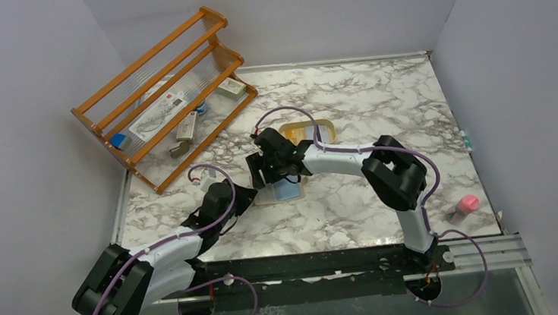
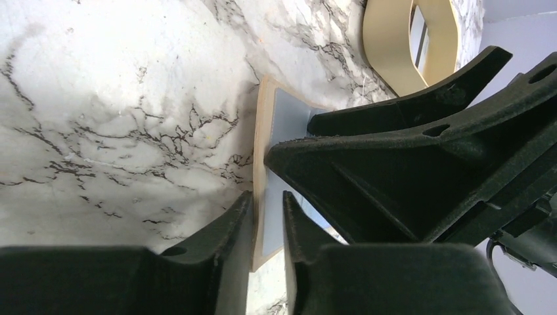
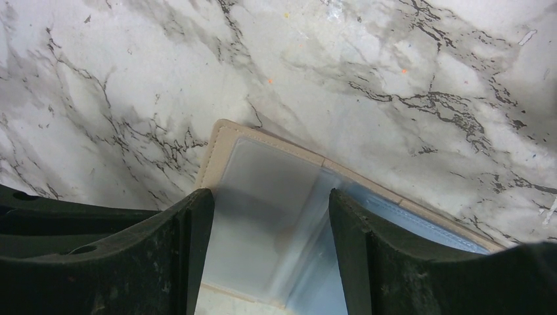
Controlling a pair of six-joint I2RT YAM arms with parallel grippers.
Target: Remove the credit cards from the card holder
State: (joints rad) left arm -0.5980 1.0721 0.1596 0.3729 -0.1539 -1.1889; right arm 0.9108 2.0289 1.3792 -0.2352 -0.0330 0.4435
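On the white marble tabletop, the tan folding card holder lies centre, just before the cream oval tray; orange wooden rack far left, small pink object near right.

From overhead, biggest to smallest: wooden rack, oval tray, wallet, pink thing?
1. Wooden rack
2. Oval tray and wallet: both partly hidden, too close to rank
3. Pink thing

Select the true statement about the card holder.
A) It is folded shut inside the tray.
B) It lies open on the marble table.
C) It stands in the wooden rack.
B: the card holder is spread open, its inside facing up, on the marble table under the right gripper.
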